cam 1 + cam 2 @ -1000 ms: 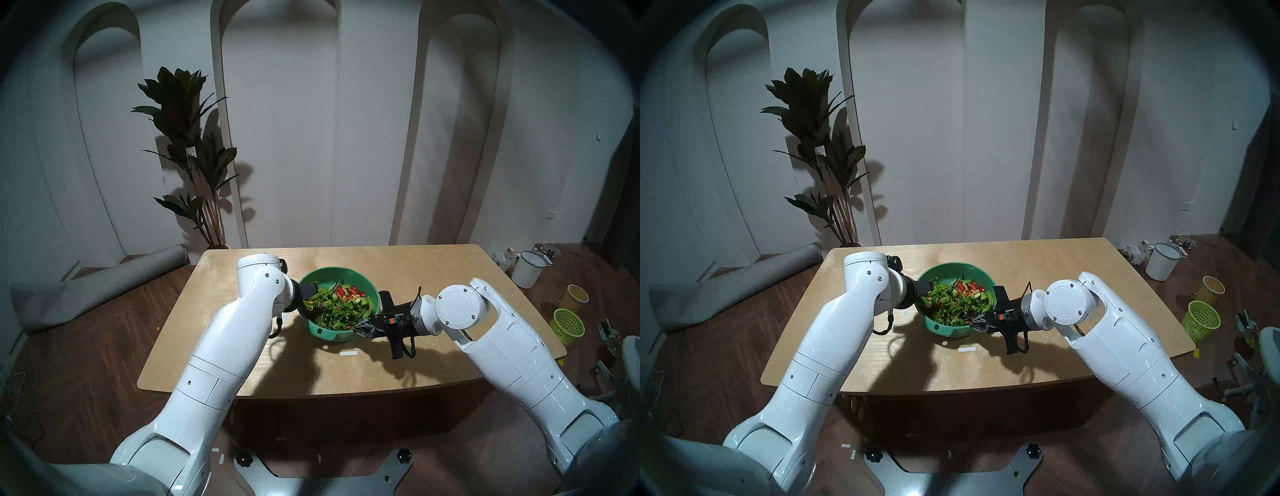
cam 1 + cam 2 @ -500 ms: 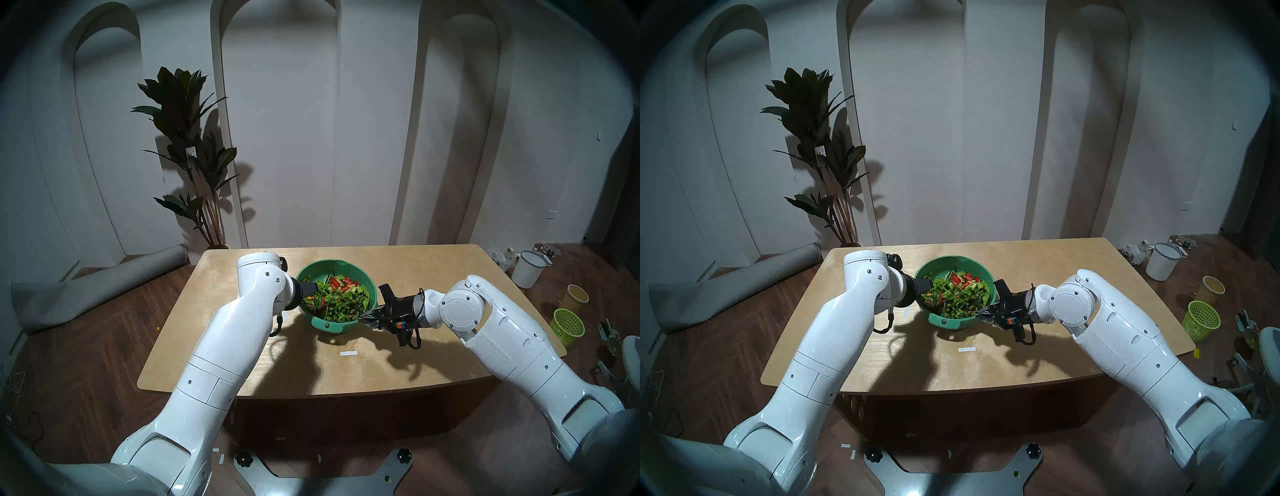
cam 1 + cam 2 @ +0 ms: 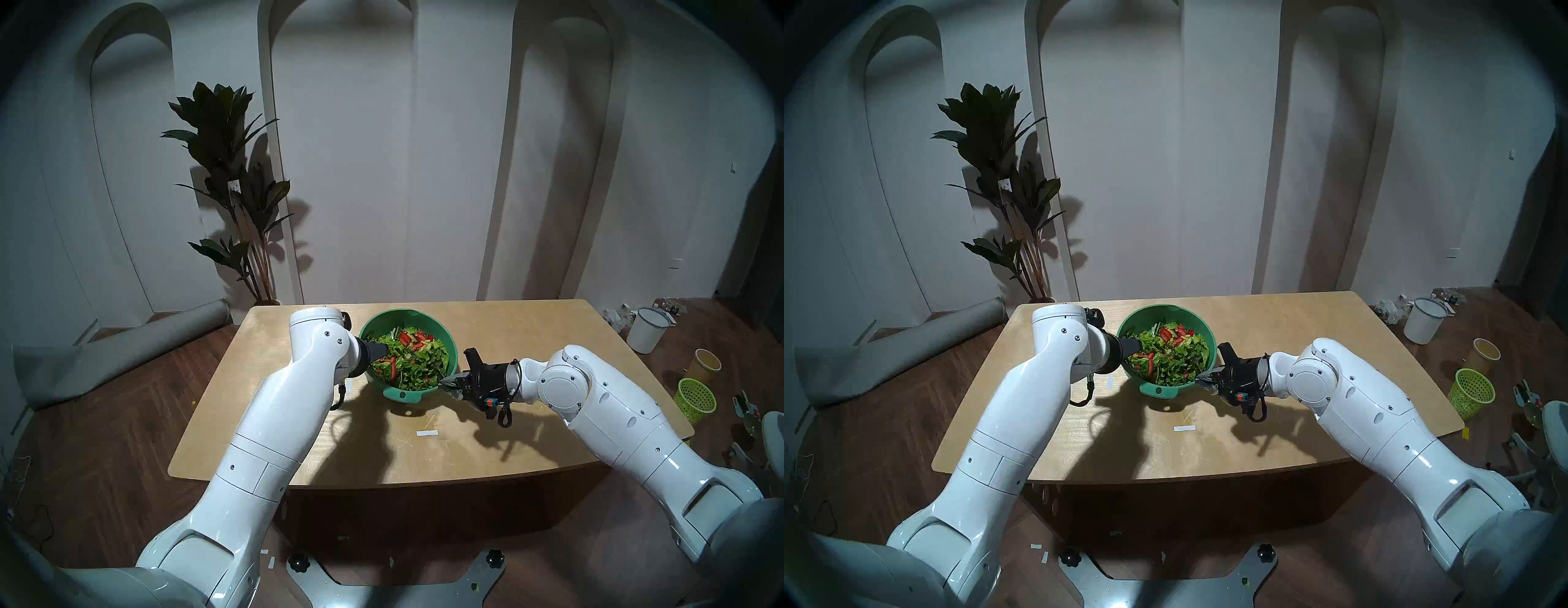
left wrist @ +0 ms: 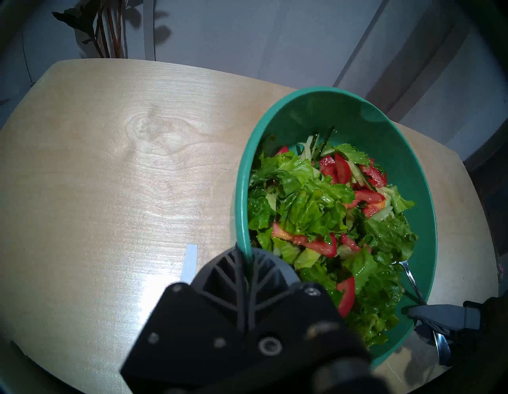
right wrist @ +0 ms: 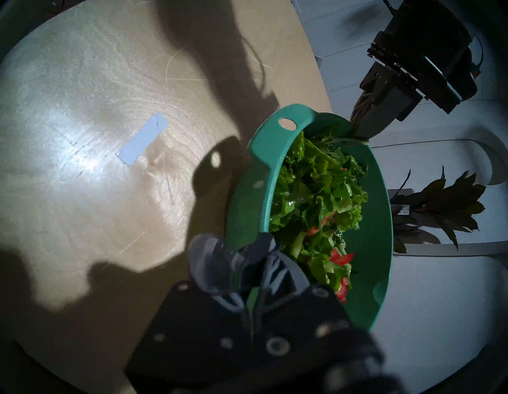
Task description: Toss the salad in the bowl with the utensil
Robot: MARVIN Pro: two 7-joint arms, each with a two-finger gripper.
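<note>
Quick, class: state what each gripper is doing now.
Left gripper: shut on the bowl rim.
Right gripper: shut on the utensil handle.

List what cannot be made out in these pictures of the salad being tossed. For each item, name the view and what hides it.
- Working end of the utensil: left wrist view, buried under leaves of the salad.
- How the right end effector grips the handle: right wrist view, the fingers are blurred.
- Underside of the bowl: both head views, hidden by its own wall, so whether it touches the table is unclear.
</note>
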